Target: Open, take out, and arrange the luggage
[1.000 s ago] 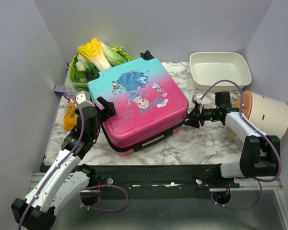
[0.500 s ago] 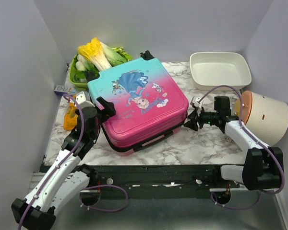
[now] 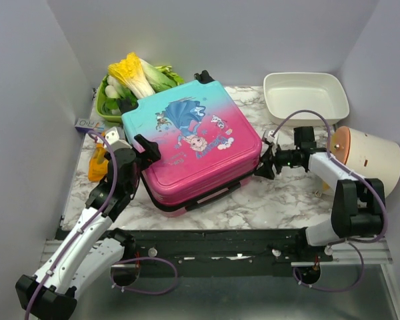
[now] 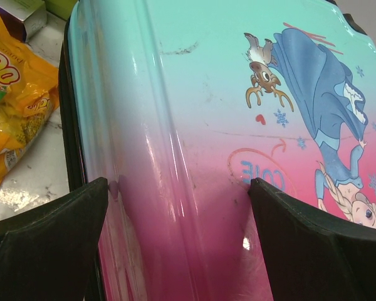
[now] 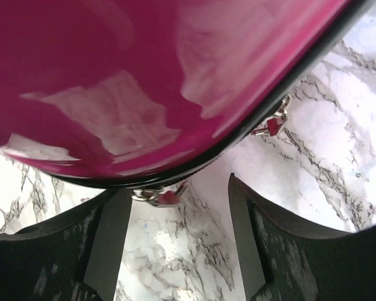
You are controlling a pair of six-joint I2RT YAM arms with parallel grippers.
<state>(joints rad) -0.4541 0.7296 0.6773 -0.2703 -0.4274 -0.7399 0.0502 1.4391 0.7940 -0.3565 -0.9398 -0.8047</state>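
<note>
The luggage (image 3: 193,143), a pink-to-teal hard-shell suitcase with a princess print, lies flat and closed on the marble table. My left gripper (image 3: 145,148) is open, its fingers (image 4: 44,244) straddling the case's left edge (image 4: 175,157). My right gripper (image 3: 265,163) is open at the case's right corner (image 5: 144,81). A pink-tabbed zipper pull (image 5: 160,196) hangs from the black zipper trim between its fingers (image 5: 106,238), close to the left one. A second pull (image 5: 272,122) hangs further along the trim.
A white rectangular tray (image 3: 306,97) stands at the back right. A round cream container (image 3: 367,160) lies at the right edge. A green basket of vegetables (image 3: 130,83) sits behind the case. A yellow snack bag (image 3: 97,163) lies at the left, also in the left wrist view (image 4: 15,113).
My right gripper dipped a little toward the table's front, then moved back against the case's right corner. The left arm and the case have not moved.
</note>
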